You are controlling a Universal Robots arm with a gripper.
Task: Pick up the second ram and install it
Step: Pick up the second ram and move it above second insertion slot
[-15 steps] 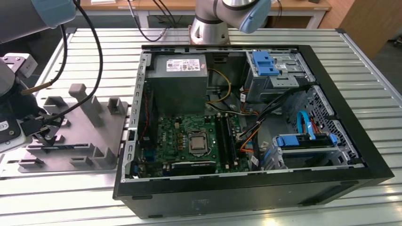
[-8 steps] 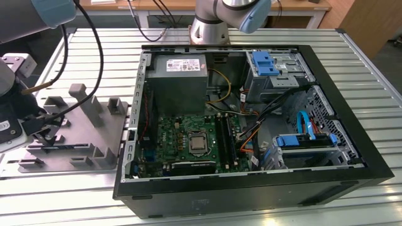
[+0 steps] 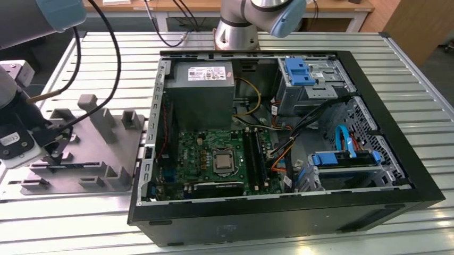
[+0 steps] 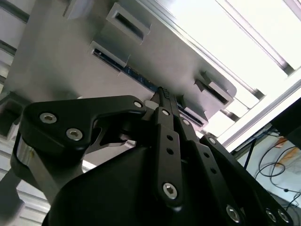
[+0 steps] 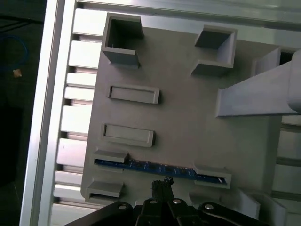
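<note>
Where my gripper sits: low over the grey fixture plate, pointing down at it; in the exterior view it hangs over that plate's left end.
Gripper state: as I read both wrist views, the fingertips are drawn together with no gap showing and nothing between them, so I call the gripper closed and empty.
Second ram: a thin dark strip with a blue edge, standing on its long edge just beyond the fingertips, very near but apparently not touching. In the second wrist view the same strip runs away from the tips.
Holder blocks: one grey block cradles each end of the stick, one to either side of the gripper, so the middle of the stick is bare right in front of the tips.
Step in hand: the pick-up, by my judgement at the approach stage, since the stick sits in its holder and is not yet gripped.
Next move calls for: fingers spread wide enough to straddle the thin stick, centred on the bare middle between the blocks, and a square, level descent so neither tip lands on the top edge.
Computer case: well apart from the gripper, lying open.
Motherboard: green, inside that case, with its long black slots far from my fingers, so I judge the install untouched.
</note>
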